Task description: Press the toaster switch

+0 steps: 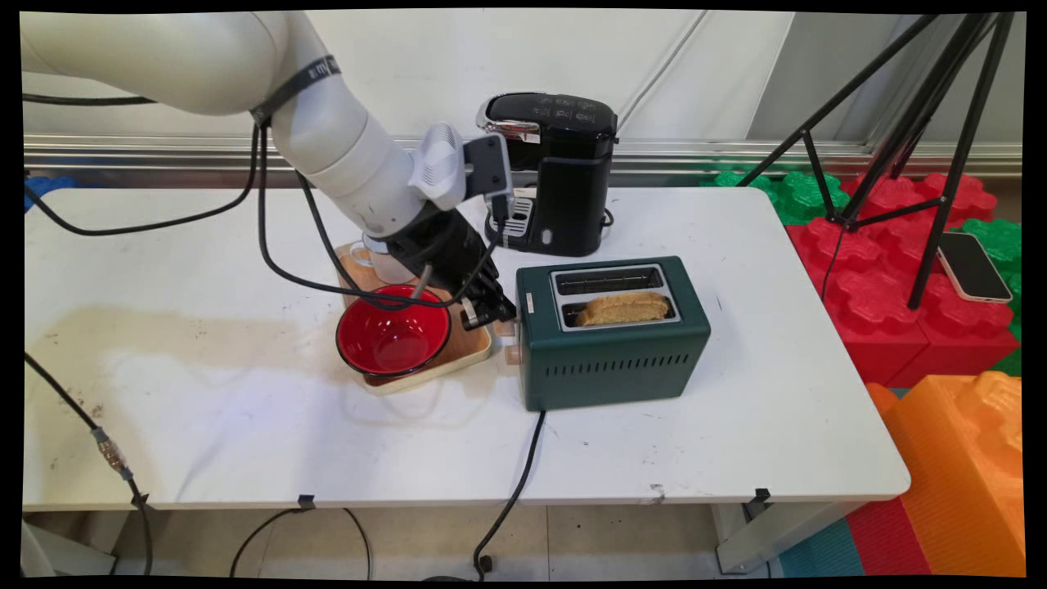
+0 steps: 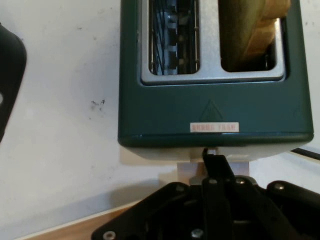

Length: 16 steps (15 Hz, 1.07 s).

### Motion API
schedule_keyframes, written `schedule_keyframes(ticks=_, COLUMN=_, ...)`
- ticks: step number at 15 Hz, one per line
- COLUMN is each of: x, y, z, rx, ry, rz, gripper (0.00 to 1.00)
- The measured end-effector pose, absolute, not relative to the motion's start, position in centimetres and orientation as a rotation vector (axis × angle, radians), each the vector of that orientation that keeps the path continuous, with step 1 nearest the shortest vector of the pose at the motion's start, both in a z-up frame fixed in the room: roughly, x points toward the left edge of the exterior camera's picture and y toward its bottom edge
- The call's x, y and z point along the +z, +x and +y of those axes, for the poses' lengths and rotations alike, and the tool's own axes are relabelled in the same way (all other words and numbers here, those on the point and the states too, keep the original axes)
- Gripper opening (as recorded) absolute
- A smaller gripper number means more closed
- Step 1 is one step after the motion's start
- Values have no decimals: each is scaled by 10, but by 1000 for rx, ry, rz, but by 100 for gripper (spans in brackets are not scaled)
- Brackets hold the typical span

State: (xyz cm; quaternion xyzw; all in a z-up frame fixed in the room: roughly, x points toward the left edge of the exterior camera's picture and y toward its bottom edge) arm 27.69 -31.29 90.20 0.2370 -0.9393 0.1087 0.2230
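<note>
Setting: a white table [image 1: 204,409] with a brownish stain on its left half stands against a pale wall; red, green and orange foam blocks [image 1: 891,278] and a black tripod [image 1: 908,139] fill the floor to the right, with a phone [image 1: 973,267] lying on a red block.

Arm: the white arm reaches in from the upper left, black cables looping beneath it.

Gripper: the black gripper [image 1: 491,312] is low, at the left end of the toaster, by its lever.

Fingers: in the hand view they [image 2: 212,162] appear pressed together into one narrow tip, which meets the pale lever piece [image 2: 210,169] under the toaster's end.

Toaster: a dark green two-slot toaster [image 1: 613,352] sits right of the table's centre, its black cord running off the front edge.

Bread: one slice of toast [image 1: 624,307] stands in the nearer slot; the farther slot is unfilled.

Tray: a wooden tray [image 1: 466,348] lies just left of the toaster.

Bowl: a red bowl [image 1: 393,339] with a dark rim rests on the tray.

Cup: a white cup [image 1: 378,258] sits at the tray's far end, partly hidden by the arm.

Coffee machine: a black coffee machine [image 1: 564,176] stands behind the toaster, near the wall.
</note>
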Motion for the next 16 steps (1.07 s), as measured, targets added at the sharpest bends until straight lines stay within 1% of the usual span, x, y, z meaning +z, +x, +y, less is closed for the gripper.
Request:
schedule_keyframes(ticks=10, x=874, y=276, z=-316, rx=285, ry=686, rz=-2611, gripper=0)
schedule_keyframes(ticks=16, x=866, y=278, z=-313, rx=280, ry=702, rz=-2622, gripper=0)
